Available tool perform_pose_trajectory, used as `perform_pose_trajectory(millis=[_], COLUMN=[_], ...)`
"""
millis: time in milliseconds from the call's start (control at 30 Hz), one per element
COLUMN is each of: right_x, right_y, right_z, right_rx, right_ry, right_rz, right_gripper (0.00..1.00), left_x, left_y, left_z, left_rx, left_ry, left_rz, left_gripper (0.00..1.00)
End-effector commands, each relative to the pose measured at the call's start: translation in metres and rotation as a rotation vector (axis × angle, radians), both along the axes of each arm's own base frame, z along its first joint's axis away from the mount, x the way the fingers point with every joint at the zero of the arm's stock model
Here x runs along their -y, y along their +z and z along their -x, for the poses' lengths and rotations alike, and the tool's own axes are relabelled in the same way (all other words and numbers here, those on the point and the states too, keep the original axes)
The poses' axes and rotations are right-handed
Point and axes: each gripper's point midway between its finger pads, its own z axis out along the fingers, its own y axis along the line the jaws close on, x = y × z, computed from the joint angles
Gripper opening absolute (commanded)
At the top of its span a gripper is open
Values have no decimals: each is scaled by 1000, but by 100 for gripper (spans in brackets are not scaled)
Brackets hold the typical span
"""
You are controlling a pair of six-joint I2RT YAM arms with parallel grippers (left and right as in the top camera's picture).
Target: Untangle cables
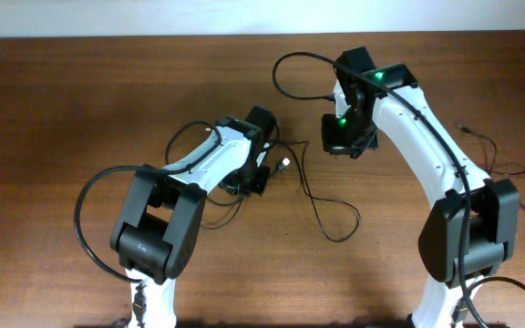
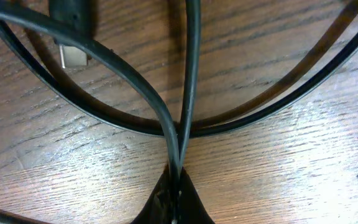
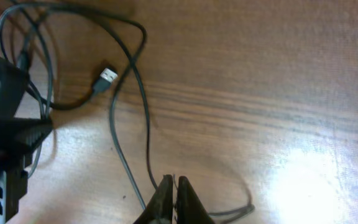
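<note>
Several thin black cables [image 1: 313, 196] lie on the wooden table between my arms, with a loop [image 1: 343, 228] toward the front. My left gripper [image 1: 259, 179] is low on the bunch and shut on one cable [image 2: 178, 163] where the strands cross. A silver-tipped plug [image 1: 284, 165] lies beside it; it also shows in the left wrist view [image 2: 73, 57] and the right wrist view [image 3: 106, 76]. My right gripper [image 1: 340, 146] is raised above the table. Its jaws [image 3: 174, 184] are shut, and they hold no cable.
Another thin black cable [image 1: 499, 159] with a small plug [image 1: 464, 128] lies at the right, behind my right arm's base. My left arm's wrist [image 3: 5, 149] fills the left edge of the right wrist view. The table's back edge [image 1: 153, 36] meets a pale wall.
</note>
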Motion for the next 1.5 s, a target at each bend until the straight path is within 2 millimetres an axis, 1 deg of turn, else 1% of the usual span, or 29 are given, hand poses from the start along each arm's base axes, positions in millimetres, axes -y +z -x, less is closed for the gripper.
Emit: perform_pose_trajectory(millis=[0,33,67,100,133,200,233,267,300,333,367,400,433,467,533,567,600,667,767,800,867,1000,1133,1200,1233,1267,1300,1333,1467], right_x=[26,35,41,43,44,43,42,39,34,31,28,23,17,6,-10,-17,-27,-43,-57,-65,-76,-99,-102,-103,-103,-102,-102,-103,-102], right_y=[0,0,0,0,0,-1,-4,-6,-9,-11,-14,-17,-21,-29,-46,-57,-70,-96,-118,-128,-137,-140,-140,-140,-140,-140,-140,-140,-140], right_z=[-4,-4,-3,-1,3,6,8,11,15,19,22,26,30,37,48,55,63,84,106,118,133,149,150,150,151,151,151,151,151], right_rx=[-23,-37,-48,-57,-72,-85,-90,-101,-119,-130,-142,-150,-157,-166,-184,-190,-187,-198,-206,-208,-210,-181,-172,-175,-176,-177,-177,-176,-177], right_ry=[-65,-87,-102,-107,-106,-102,-99,-95,-87,-83,-73,-61,-45,-22,-12,-5,25,40,60,71,96,183,196,196,197,197,196,197,197], right_rz=[7,10,13,14,18,21,22,13,-3,-9,-10,-10,-11,-15,-17,-13,-11,-2,7,10,16,10,14,11,12,13,13,12,13], right_gripper=[52,60,64,65,76,94,99,100,100,100,100,100,99,99,99,99,99,99,99,99,99,99,99,99,99,99,99,99,99], left_x=[-20,-21,-22,-23,-27,-37,-43,-49,-57,-62,-67,-71,-73,-74,-75,-76,-76,-76,-74,-72,-67,-64,-64,-60,-57,-54,-54,-54,-54], left_y=[-7,13,39,53,81,127,151,176,207,229,258,284,303,331,361,368,370,362,343,333,315,286,266,262,261,262,262,260,254], left_z=[21,17,13,11,10,12,11,10,9,9,10,12,13,16,21,22,23,23,20,17,14,8,10,15,17,17,16,16,19], left_rx=[-91,-50,9,41,101,206,276,355,458,534,634,729,795,891,993,1013,1019,990,921,885,814,711,633,598,583,579,580,576,544], left_ry=[-13,-5,5,11,22,48,66,87,113,143,206,257,288,321,355,364,363,365,367,367,360,367,371,363,356,353,353,353,353], left_rz=[-67,-48,-19,-5,22,66,95,126,164,196,247,300,341,406,480,497,500,486,453,439,429,380,343,357,376,389,390,387,379], left_gripper=[0,0,0,0,0,0,0,0,0,0,0,0,0,0,0,0,0,0,0,0,0,0,0,1,5,5,1,0,0])
